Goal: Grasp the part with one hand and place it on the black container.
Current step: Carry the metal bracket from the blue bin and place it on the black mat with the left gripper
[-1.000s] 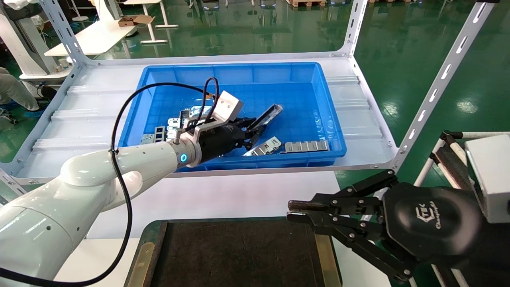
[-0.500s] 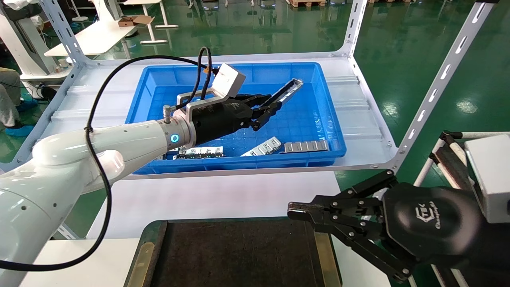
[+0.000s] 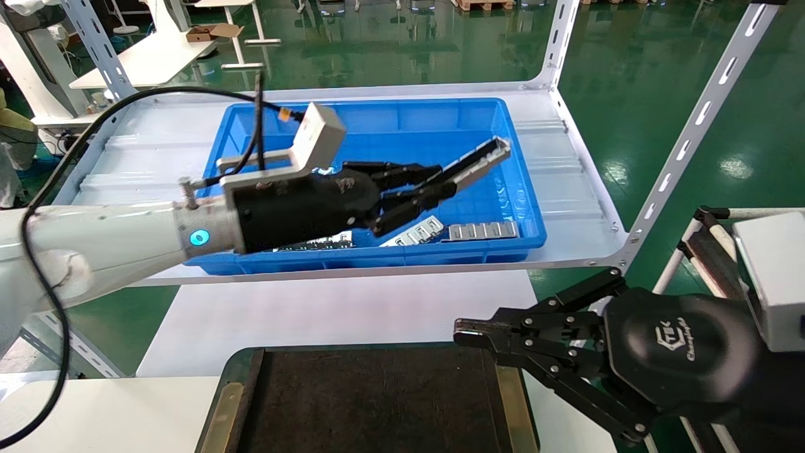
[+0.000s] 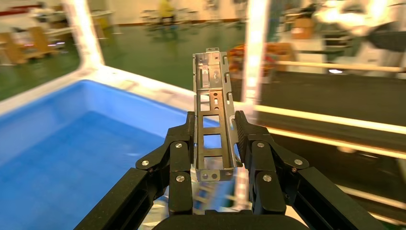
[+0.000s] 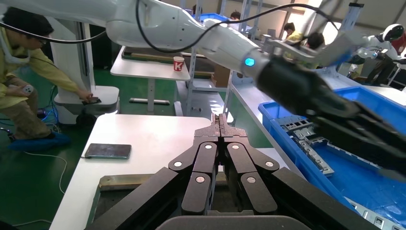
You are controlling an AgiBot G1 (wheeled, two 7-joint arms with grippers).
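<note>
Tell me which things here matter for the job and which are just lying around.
Job:
- part, clamped in the left gripper, above the blue bin
- black container, nearest the robot

Lying about:
- perforated strips in the bin
- right gripper, parked by the container
- phone

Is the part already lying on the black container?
No, the left gripper holds the part above the blue bin, away from the black container.

Head view looks down over the blue bin (image 3: 377,182); both close wrist views share it.
</note>
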